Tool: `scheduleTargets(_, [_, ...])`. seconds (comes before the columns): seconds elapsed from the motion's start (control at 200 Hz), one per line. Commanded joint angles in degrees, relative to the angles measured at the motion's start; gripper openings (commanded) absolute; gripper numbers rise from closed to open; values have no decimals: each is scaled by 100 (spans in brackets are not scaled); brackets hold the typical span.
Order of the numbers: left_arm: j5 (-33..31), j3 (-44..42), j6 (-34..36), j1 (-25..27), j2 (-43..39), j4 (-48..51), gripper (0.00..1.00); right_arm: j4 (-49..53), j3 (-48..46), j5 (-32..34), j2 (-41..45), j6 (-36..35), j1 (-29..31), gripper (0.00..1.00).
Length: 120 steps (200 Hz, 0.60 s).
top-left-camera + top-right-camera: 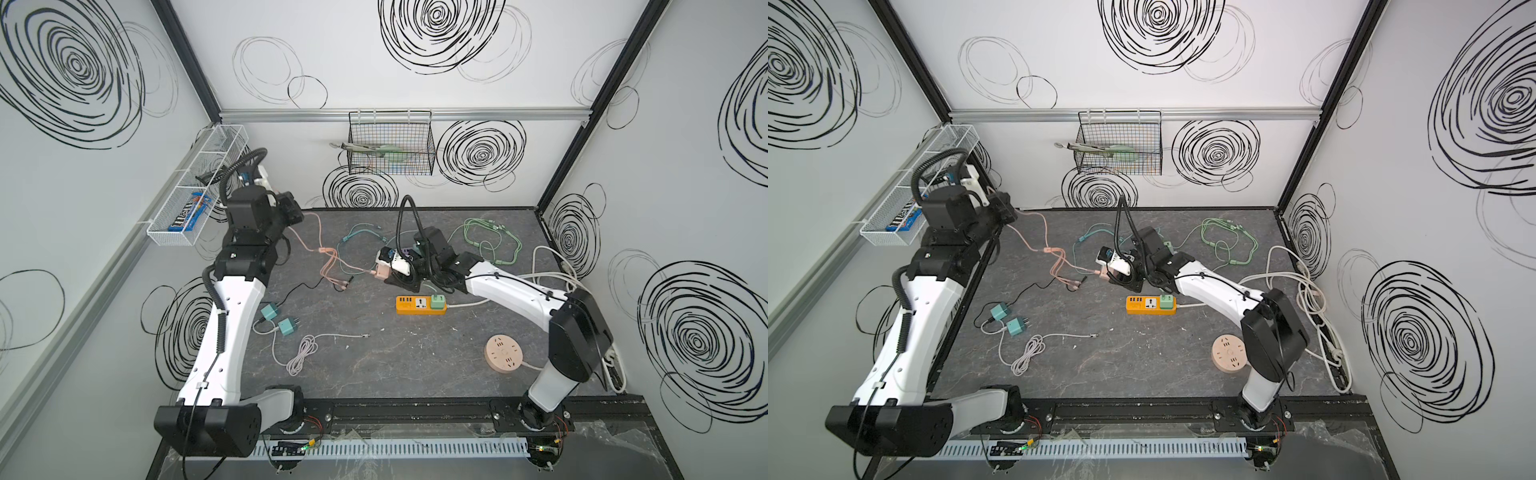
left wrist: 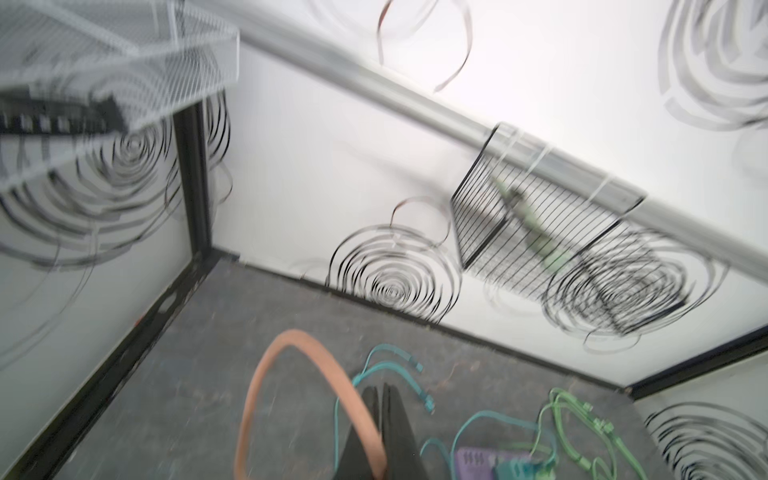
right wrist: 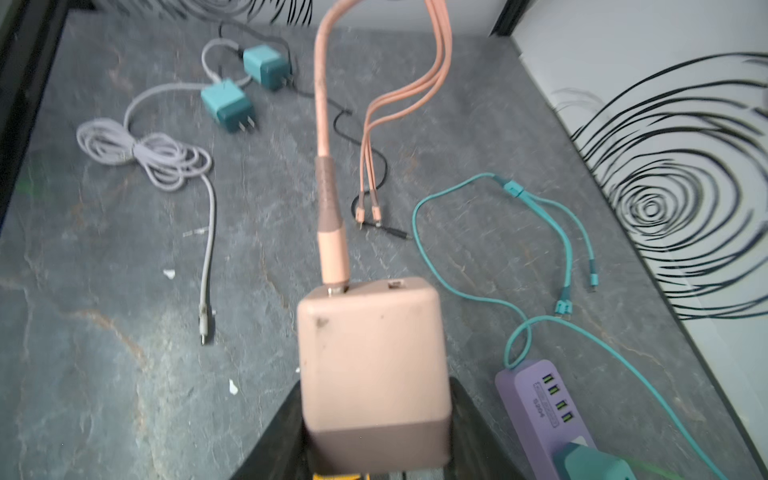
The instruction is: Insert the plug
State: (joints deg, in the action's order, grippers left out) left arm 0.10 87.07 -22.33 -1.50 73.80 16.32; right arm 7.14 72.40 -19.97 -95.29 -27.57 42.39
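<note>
Right gripper (image 3: 374,436) clamped scuffed pink cube plug (image 3: 374,365), lower centre; pink cable (image 3: 322,124) plugged into it; left gripper (image 2: 380,428) pinched that cable.

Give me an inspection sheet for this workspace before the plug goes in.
Surface: dark marbled tabletop, few white scraps.
Job's things: pink charger, not yet inserted; orange power strip, green plug already in it.
Clutter: two teal chargers, round pink socket, purple strip.
Grippers: right gripper shut on pink charger; left gripper raised, shut on pink cable.
Cables: teal cable, green cable, grey coil, white cords lie loose.
Surroundings: black wire basket, white mesh tray on the walls.
</note>
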Motion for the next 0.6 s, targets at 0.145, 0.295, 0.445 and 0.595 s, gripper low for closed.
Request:
scheduleTargets(0.145, [-23, 1371, 240, -9, 1201, -1546, 0, -1250, 367, 7, -454, 675, 17, 24])
scheduleTargets(0.295, [-616, 57, 373, 1, 1304, -1984, 4, -1171, 393, -119, -810, 889, 104, 24])
scheduleTargets(0.445, [-846, -87, 212, -44, 1995, -679, 68, -884, 338, -62, -1012, 1271, 175, 24])
scheduleTargets(0.595, [-839, -370, 166, 24, 1851, 220, 96, -559, 289, 28, -1043, 1377, 175, 25])
